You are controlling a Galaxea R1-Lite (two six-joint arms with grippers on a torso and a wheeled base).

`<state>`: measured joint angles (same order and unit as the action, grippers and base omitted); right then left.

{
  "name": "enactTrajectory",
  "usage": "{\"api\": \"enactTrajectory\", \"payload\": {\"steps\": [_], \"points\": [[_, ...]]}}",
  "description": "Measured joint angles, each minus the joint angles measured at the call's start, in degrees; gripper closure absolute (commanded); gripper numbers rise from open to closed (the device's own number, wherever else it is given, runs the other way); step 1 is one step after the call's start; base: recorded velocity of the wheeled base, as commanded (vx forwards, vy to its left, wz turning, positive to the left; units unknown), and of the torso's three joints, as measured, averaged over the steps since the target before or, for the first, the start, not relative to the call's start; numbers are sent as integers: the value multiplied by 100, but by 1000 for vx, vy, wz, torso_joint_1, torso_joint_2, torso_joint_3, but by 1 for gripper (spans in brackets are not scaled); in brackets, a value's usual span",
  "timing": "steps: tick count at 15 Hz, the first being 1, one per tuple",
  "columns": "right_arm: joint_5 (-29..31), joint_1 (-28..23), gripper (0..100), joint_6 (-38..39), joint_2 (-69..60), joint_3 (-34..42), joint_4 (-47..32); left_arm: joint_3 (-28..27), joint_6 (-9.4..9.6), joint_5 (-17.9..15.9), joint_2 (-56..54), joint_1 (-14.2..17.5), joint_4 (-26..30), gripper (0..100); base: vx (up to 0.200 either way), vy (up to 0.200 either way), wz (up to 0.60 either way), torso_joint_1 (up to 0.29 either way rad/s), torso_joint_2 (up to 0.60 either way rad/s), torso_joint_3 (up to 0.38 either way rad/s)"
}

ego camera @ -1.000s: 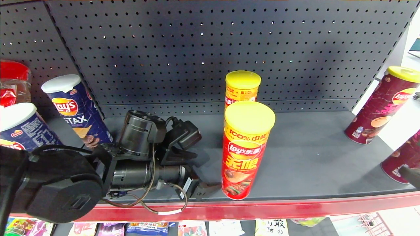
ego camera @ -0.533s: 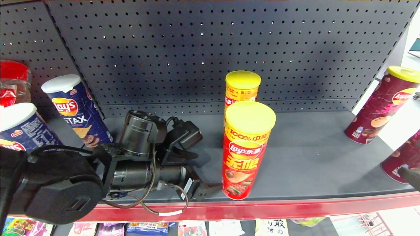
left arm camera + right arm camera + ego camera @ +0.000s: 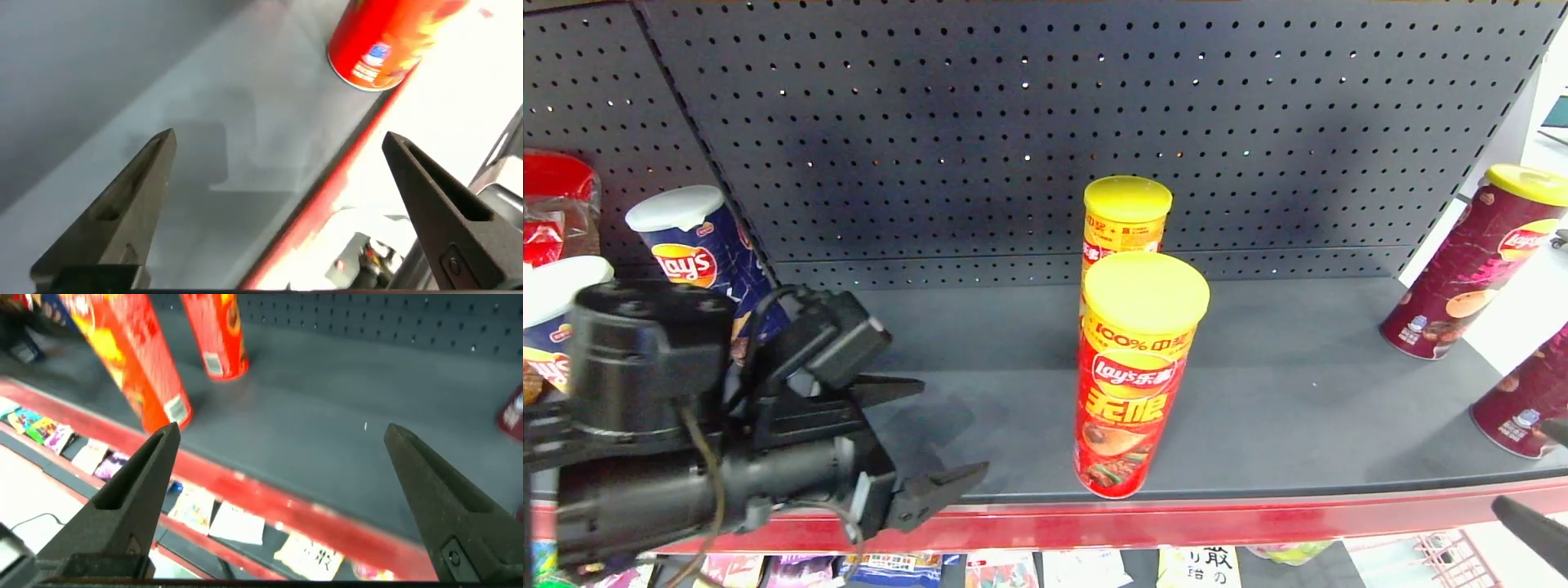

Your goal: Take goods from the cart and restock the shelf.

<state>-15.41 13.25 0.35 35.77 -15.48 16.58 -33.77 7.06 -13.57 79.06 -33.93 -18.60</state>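
Note:
Two red chip cans with yellow lids stand upright on the grey shelf [image 3: 1290, 392]: the front can [image 3: 1137, 384] near the red front lip, the rear can [image 3: 1125, 214] close behind it by the pegboard. My left gripper [image 3: 953, 425] hangs open and empty over the shelf's front edge, well to the left of the front can. In the left wrist view the gripper [image 3: 279, 137] frames bare shelf, with the front can [image 3: 382, 42] farther off. My right gripper [image 3: 282, 431] is open and empty, in front of the shelf lip at the lower right; both red cans [image 3: 135, 363] stand beyond it.
Blue chip cans [image 3: 698, 261] stand at the shelf's left end and maroon ones [image 3: 1474, 261] at its right end. A perforated back panel [image 3: 1045, 122] closes the rear. Snack bags [image 3: 890, 567] lie on the level below. Bare shelf lies on both sides of the red cans.
My left gripper has drawn back to the left, away from the front red can, which stays standing. The right gripper's tip has dropped a little at the lower right.

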Motion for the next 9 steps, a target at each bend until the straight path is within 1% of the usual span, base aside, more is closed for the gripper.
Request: {"api": "enactTrajectory", "payload": {"steps": [2,3,4,5,7,8,9], "points": [[118,-17,0,0,-341,236,-187,227,-99,187,-1042,83,635,0,0,0,0,0,0,0],[293,-79,0,0,-521,258,-508,318,-140,295,-1641,105,1147,0,0,0,0,0,0,0],[468,-129,0,0,-672,218,-802,382,-227,444,-2170,133,1625,0,0,0,0,0,0,0],[775,-229,0,-2,-842,146,-1133,434,-378,681,-2801,171,2226,0,0,0,0,0,0,0],[1448,-529,0,-6,-1130,-44,-1748,469,-703,1332,-4033,336,3636,0,0,0,0,0,0,0],[1652,-689,0,-4,-1213,-133,-1958,450,-812,1545,-4508,540,4265,0,0,0,0,0,0,0],[1798,-872,0,-4,-1290,-190,-2052,393,-913,1709,-4998,1012,4846,0,0,0,0,0,0,0]]}}
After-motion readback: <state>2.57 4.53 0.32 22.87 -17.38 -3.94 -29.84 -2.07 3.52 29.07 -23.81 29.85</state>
